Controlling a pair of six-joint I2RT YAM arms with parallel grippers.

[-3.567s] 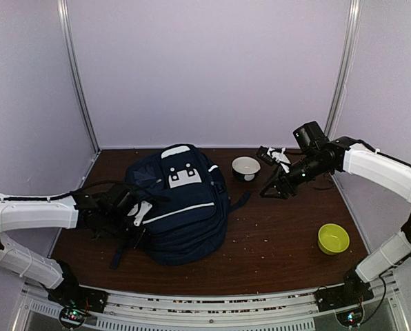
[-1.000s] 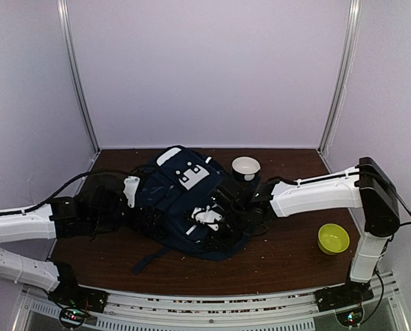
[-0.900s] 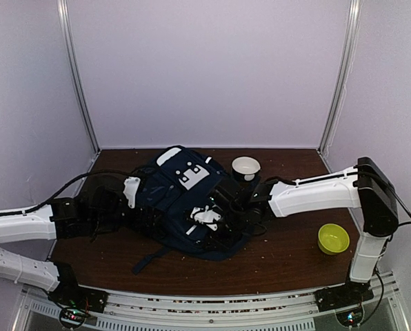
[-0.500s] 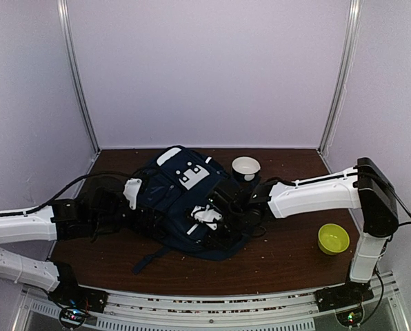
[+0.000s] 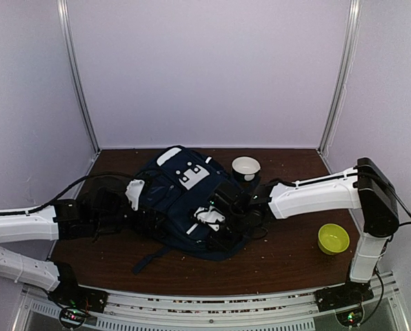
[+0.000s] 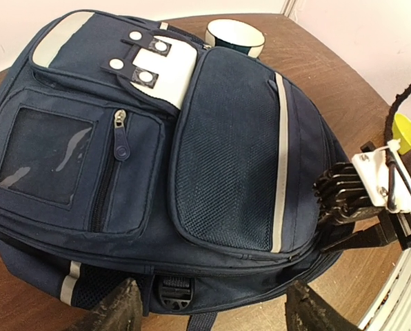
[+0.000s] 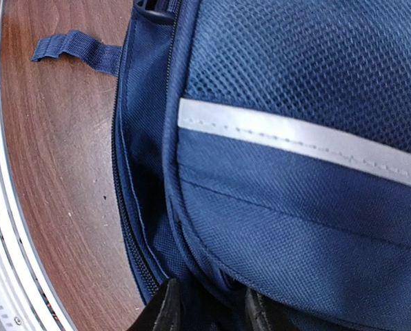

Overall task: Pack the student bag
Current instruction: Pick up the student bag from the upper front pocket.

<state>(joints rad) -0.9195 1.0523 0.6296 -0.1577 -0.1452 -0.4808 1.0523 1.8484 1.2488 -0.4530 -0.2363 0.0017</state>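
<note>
Inspection found the student bag (image 5: 181,200) lying front face up on the table (image 5: 288,258), slightly left of centre, its white-patched top toward the far side and its base toward the near right. All pockets seen from the left wrist appeared zipped, and nothing was seen going into the bag. The left gripper (image 6: 212,314) stood at the bag's left edge with its jaws spread wide. The edge of the bag lay in the gap, but no grip on it was evident. The right gripper (image 7: 212,310) was low at the bag's near-right side, its jaws part open and opening around a fold of blue fabric beside the zip line (image 7: 133,227), not pinching it. A white-rimmed cup (image 5: 245,167) stood just beyond the bag's far-right edge, and a yellow-green bowl (image 5: 333,238) sat well apart at the near right. Assessment: the step in hand was steadying and opening the bag, with packing proper not begun. The next move calls for the left jaws to close and anchor the bag while the right finds a zip pull, none being visible at its fingers.
</note>
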